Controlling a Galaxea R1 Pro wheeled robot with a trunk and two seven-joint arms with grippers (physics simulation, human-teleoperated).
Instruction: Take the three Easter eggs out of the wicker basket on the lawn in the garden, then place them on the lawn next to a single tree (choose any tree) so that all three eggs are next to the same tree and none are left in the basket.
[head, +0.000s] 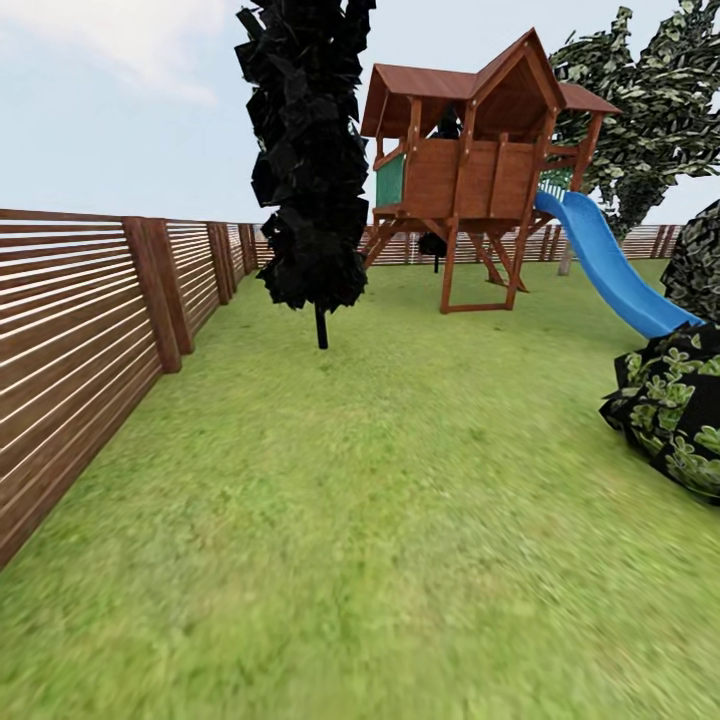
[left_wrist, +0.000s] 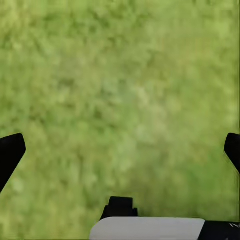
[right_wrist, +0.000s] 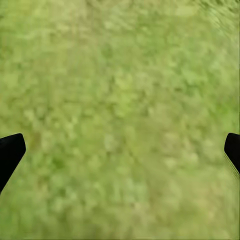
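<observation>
Scene: a fenced garden under a pale, lightly clouded sky, seen from the robot's head camera looking forward over grass
Lawn: the lawn (head: 380, 520) is mottled green and fills the lower part of the head view, running back to the far fence
Fence: a brown horizontal-slat wooden fence (head: 80, 340) runs along the left side and turns across the back of the yard
Cypress: a narrow, very dark cypress (head: 310, 150) stands on the grass left of centre, on a thin dark stem
Playset: a wooden playset (head: 470, 160) with a reddish-brown roof stands on legs beyond the cypress; a blue slide (head: 610, 265) comes down from it toward the right
Leafy tree: a tree with a pale green leafy crown (head: 650, 100) rises behind the playset at the upper right; most of its trunk is hidden
Shrubs: a dark shrub (head: 675, 410) with pale green leaves sits at the right edge, with another dark bush just behind it
Left claw: the left claw (left_wrist: 120, 150) hangs over bare grass, its two black fingertips (left_wrist: 10, 155) at opposite edges of the wrist picture, spread wide with nothing between them; a white and black part of the arm lies along one edge
Right claw: the right claw (right_wrist: 120, 150) is likewise spread wide over bare grass, its black fingertips (right_wrist: 10, 152) far apart and holding nothing
</observation>
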